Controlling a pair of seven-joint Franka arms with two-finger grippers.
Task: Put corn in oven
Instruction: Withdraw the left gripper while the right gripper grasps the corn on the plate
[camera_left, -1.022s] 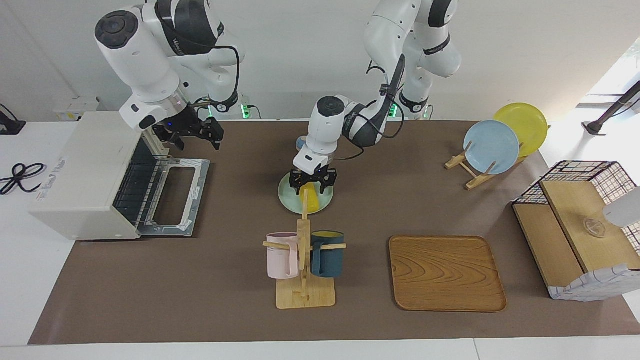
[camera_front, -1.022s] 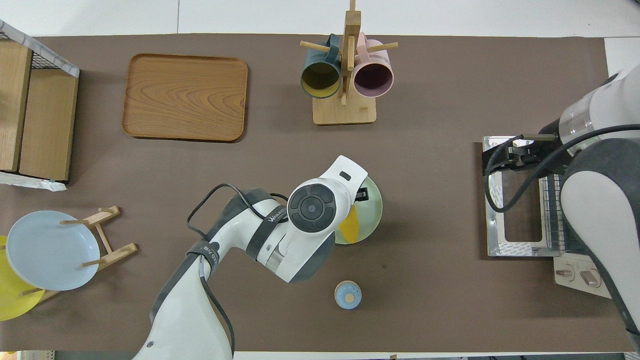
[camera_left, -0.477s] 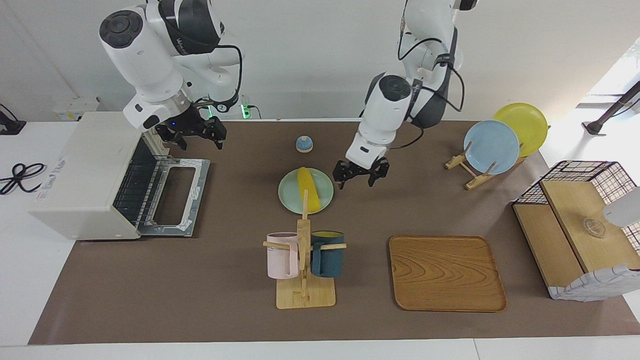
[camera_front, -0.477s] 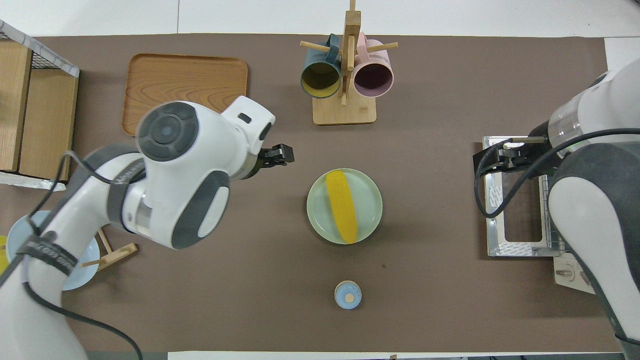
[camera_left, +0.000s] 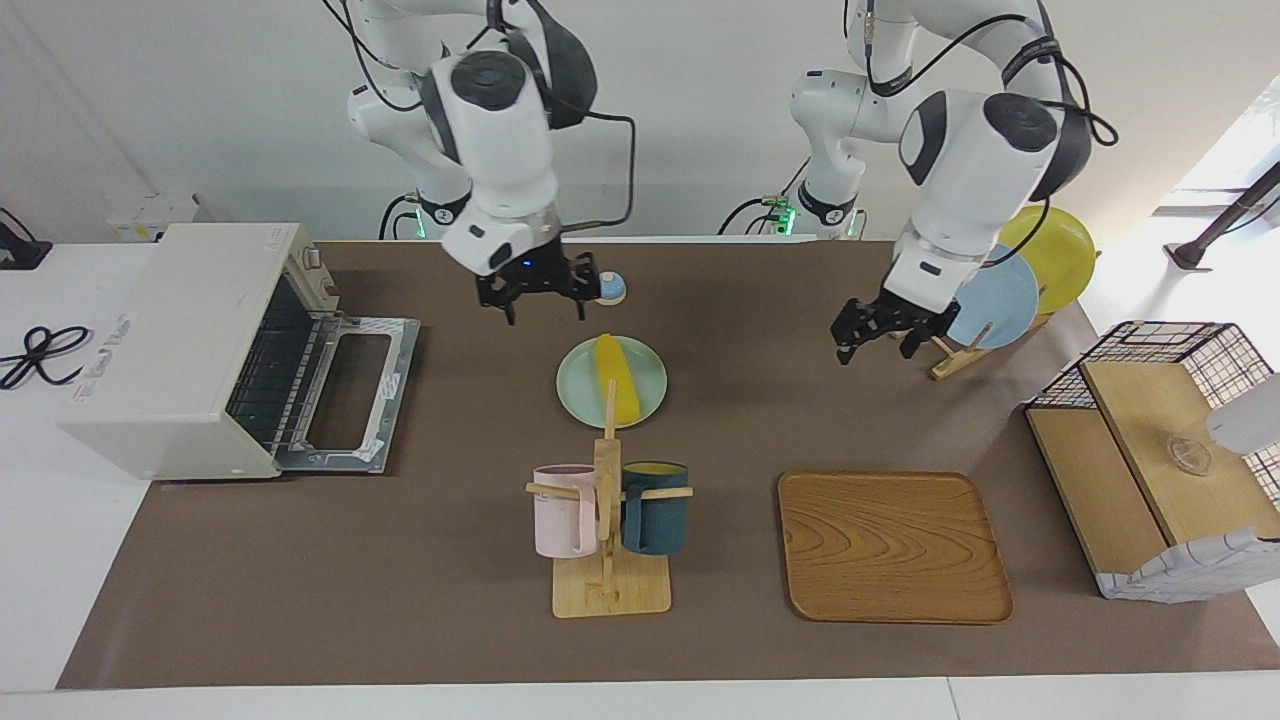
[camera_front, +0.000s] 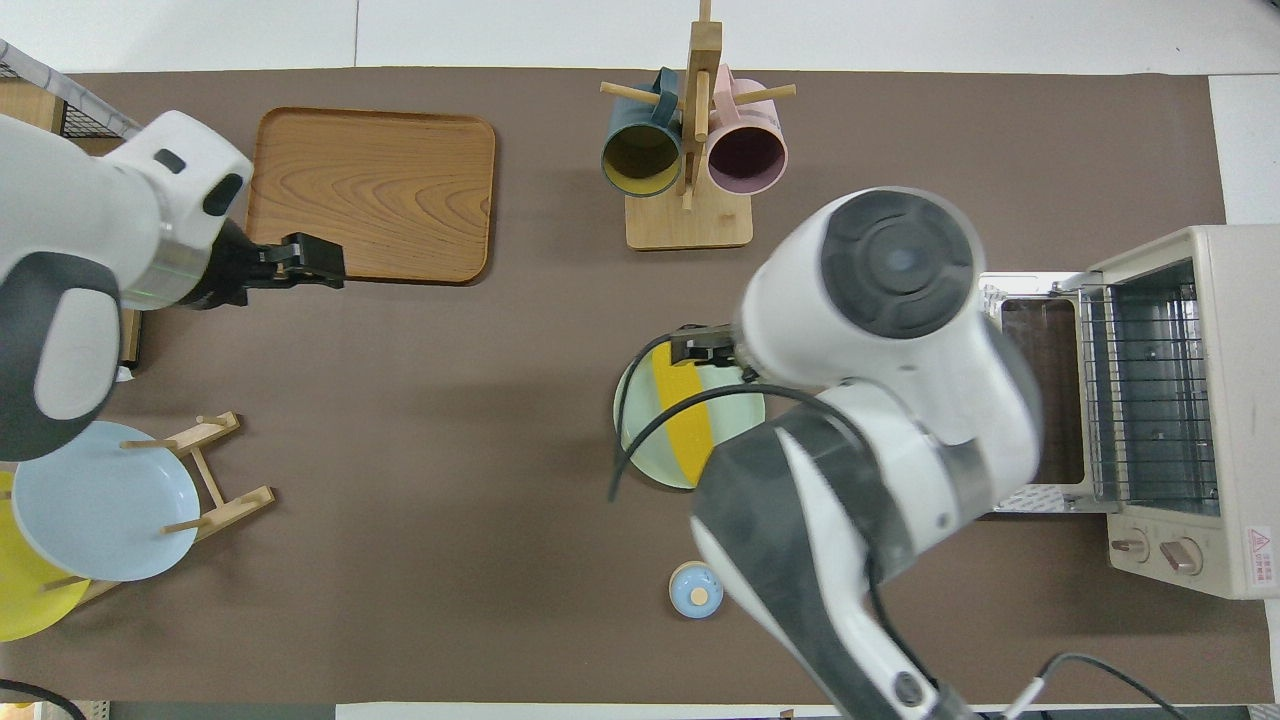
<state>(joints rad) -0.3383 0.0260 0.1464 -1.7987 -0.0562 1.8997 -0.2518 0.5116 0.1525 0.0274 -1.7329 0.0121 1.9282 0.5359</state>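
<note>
Overhead view: corn (camera_front: 684, 424) mid-plate (camera_front: 740, 425).

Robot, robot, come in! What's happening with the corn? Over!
Both grippers open, empty: right gripper up above the table by the corn; left gripper near the plate rack. Corn on green plate. Oven door open, path clear.

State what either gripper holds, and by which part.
Nothing is held: the left gripper and right gripper are open and empty; the corn lies on its plate.
</note>
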